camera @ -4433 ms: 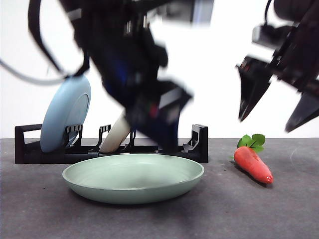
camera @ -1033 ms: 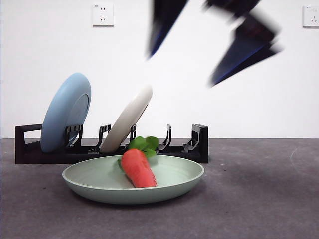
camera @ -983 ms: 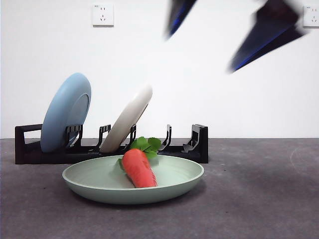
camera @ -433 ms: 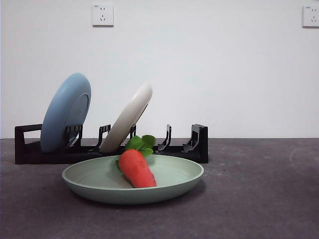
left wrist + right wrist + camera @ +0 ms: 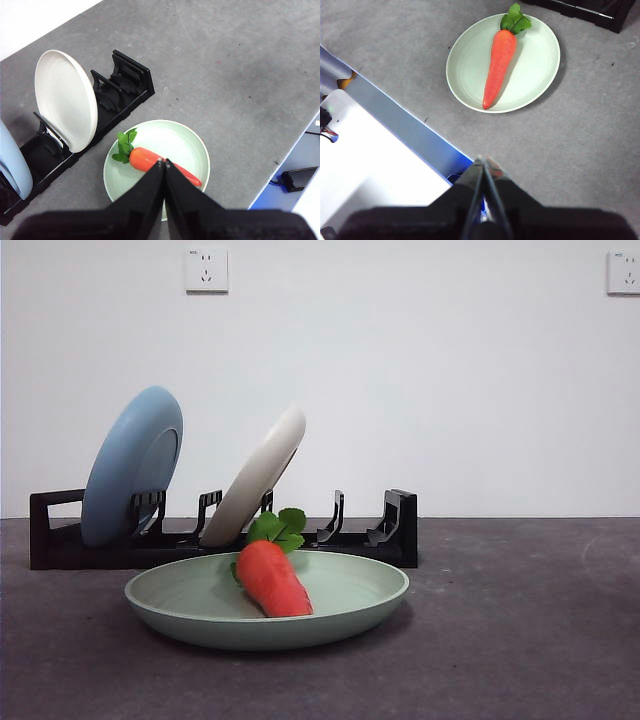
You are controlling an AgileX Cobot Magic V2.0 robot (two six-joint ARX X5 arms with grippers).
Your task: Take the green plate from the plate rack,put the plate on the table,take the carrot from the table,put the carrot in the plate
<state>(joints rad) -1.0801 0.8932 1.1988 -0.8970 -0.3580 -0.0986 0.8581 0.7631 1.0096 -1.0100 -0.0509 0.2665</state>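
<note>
The green plate (image 5: pixel 345 605) lies flat on the table (image 5: pixel 520 640) in front of the plate rack (image 5: pixel 398 530). The carrot (image 5: pixel 268 578) rests inside it, leaves toward the rack; the wrist views show the same carrot (image 5: pixel 150 159) (image 5: pixel 499 62) on the plate (image 5: pixel 187 145) (image 5: pixel 535 65). My left gripper (image 5: pixel 164 163) is shut and empty, high above the plate. My right gripper (image 5: pixel 483 161) is also shut and empty, high above the table's edge, off to one side of the plate. Neither gripper appears in the front view.
A light blue plate (image 5: pixel 131 466) and a cream-white plate (image 5: pixel 256 480) lean in the rack's slots. The table edge (image 5: pixel 395 112) runs under the right gripper; another edge (image 5: pixel 295 145), with a cable and adapter below it, lies beyond the plate in the left wrist view.
Both arms have risen out of the front view since a second ago. The carrot has settled slightly in the plate. 3.8 s ago it lay on the table at the right.
</note>
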